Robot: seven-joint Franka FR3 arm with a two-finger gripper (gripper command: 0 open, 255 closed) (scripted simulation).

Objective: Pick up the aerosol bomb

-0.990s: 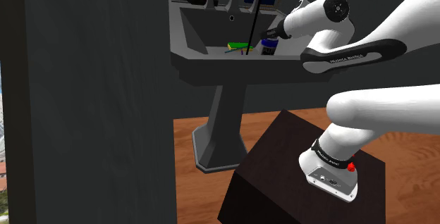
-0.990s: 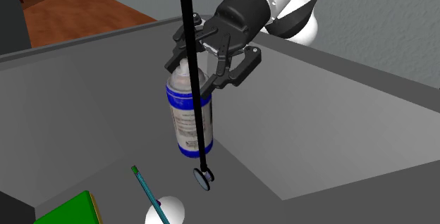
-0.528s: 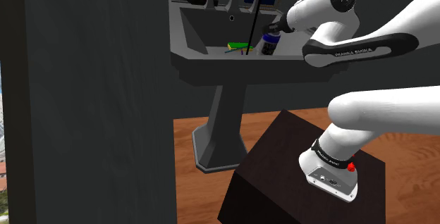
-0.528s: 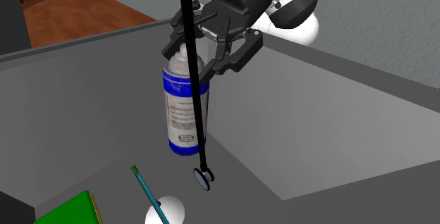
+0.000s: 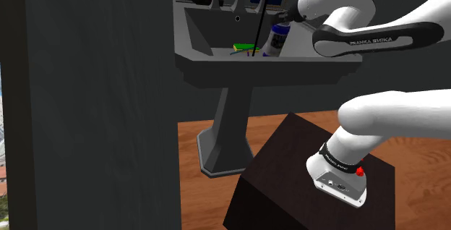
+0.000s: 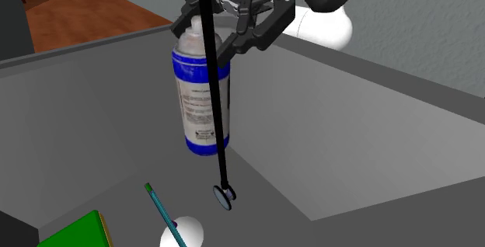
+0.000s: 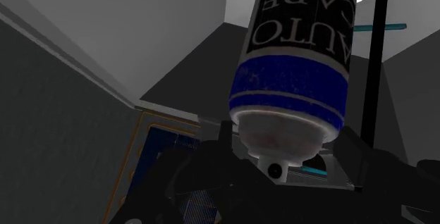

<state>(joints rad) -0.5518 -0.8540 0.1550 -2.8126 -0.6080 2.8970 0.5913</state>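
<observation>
In the shoulder view, the gripper (image 5: 290,17) is clenched on the top of the aerosol can (image 5: 275,40), which hangs at the rim of the dark pedestal sink (image 5: 217,61). In the second exterior view, the blue-and-white can (image 6: 200,90) hangs below the black fingers (image 6: 264,32), apparently clear of the basin floor, with a thin black rod (image 6: 223,156) crossing in front of it. In the wrist view, the can's neck sits between the fingers and its blue band (image 7: 292,92) is in plain sight. The step in hand looks like the lift. The next move calls for a steady rise past rod and rim without slackening the grip.
</observation>
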